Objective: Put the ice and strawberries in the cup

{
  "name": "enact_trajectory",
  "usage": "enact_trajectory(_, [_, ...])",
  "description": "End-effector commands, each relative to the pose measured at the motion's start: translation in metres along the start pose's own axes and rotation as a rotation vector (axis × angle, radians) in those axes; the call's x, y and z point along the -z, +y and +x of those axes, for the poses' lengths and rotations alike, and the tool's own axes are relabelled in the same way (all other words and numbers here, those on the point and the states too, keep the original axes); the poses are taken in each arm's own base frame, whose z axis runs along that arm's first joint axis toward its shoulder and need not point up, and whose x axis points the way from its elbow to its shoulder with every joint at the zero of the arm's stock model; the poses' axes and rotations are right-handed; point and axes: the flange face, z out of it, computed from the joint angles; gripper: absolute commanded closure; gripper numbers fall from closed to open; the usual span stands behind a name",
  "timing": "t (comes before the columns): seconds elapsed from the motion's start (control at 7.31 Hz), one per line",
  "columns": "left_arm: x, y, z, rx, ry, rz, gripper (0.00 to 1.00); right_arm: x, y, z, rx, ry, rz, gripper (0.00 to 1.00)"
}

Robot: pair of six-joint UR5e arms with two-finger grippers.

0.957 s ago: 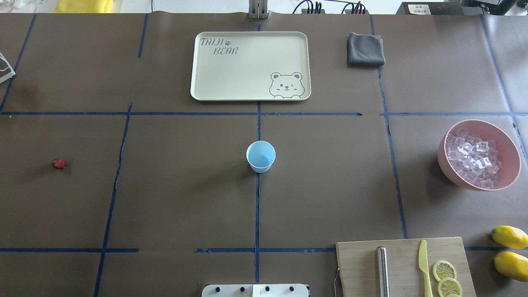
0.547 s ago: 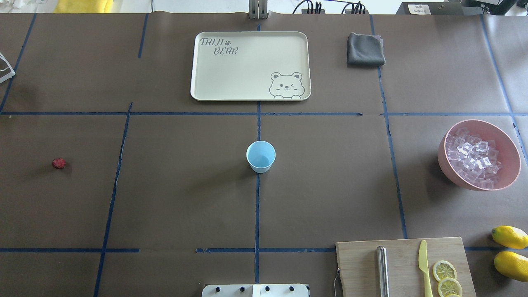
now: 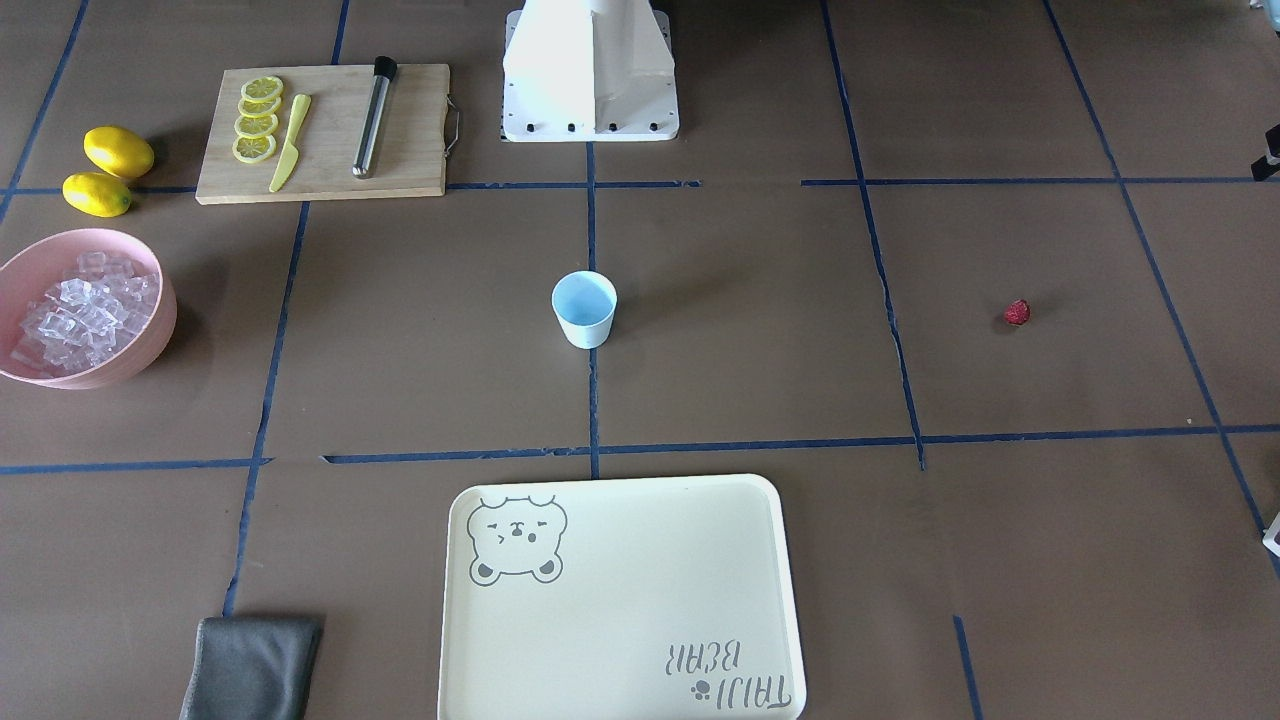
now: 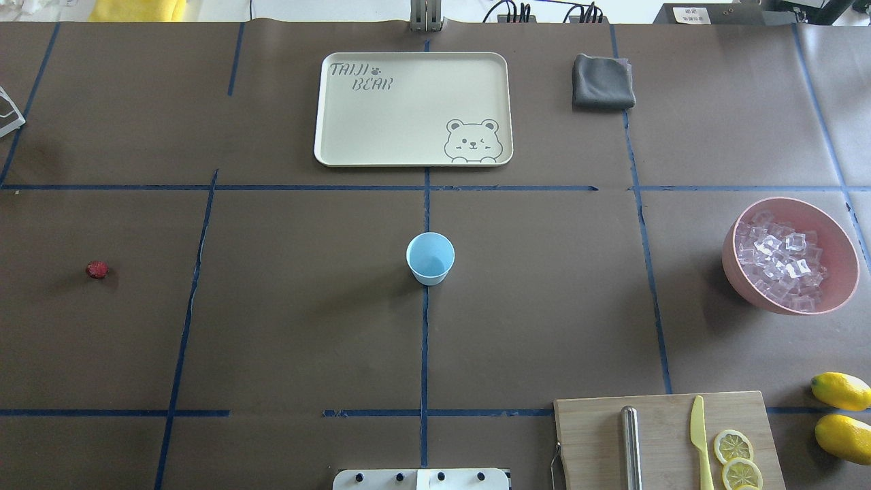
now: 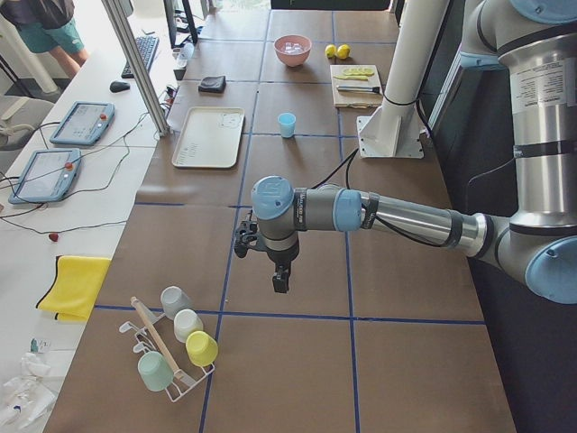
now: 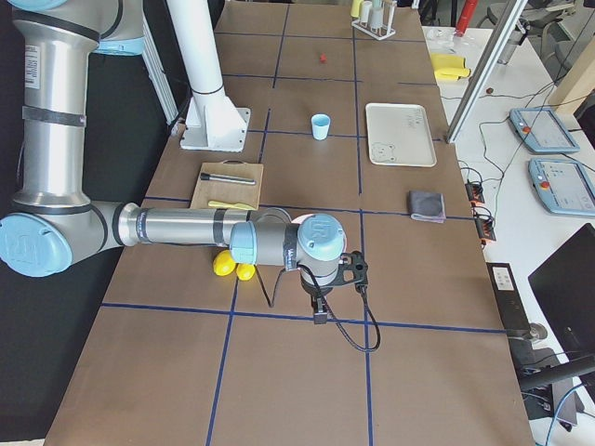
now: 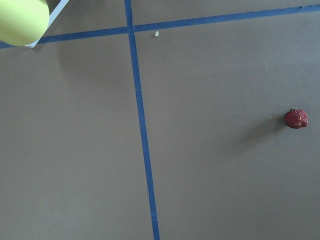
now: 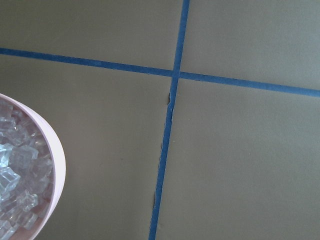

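Observation:
The pale blue cup (image 4: 430,258) stands upright and empty at the table's middle; it also shows in the front view (image 3: 584,309). The strawberry (image 4: 97,270) lies alone far to the left and shows in the left wrist view (image 7: 296,118). The ice (image 4: 782,262) fills a pink bowl (image 4: 729,258) at the far right and shows in the right wrist view (image 8: 15,185). My left gripper (image 5: 281,281) hangs above the table's left end. My right gripper (image 6: 319,311) hangs beyond the bowl at the right end. Both show only in side views, and both are open.
A cream tray (image 4: 408,109) and a grey cloth (image 4: 602,82) lie at the far side. A cutting board (image 4: 660,435) with a metal rod, a yellow knife and lemon slices sits front right, beside two lemons (image 4: 842,390). A rack of cups (image 5: 171,352) stands at the left end.

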Motion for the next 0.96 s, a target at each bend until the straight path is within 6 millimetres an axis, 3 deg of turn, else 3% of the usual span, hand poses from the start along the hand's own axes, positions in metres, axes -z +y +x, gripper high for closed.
enact_trajectory(0.0, [0.000,0.000,0.002,-0.001,0.004,-0.001,0.00,0.007,-0.018,-0.024,0.116,0.005,0.087,0.00])
enact_trajectory(0.27, [0.000,-0.001,0.002,-0.003,0.004,0.005,0.00,0.023,-0.028,-0.058,0.102,-0.006,0.130,0.00])
enact_trajectory(0.41, [0.001,-0.001,0.003,-0.005,0.005,0.007,0.00,0.023,-0.033,-0.092,0.100,-0.022,0.126,0.00])
enact_trajectory(0.68, [0.001,-0.002,0.004,-0.007,0.005,0.007,0.00,-0.001,-0.033,-0.162,0.098,-0.053,0.067,0.00])
enact_trajectory(0.82, [0.000,-0.002,0.004,-0.008,0.005,0.006,0.00,-0.018,-0.022,-0.171,0.115,-0.064,0.053,0.00])
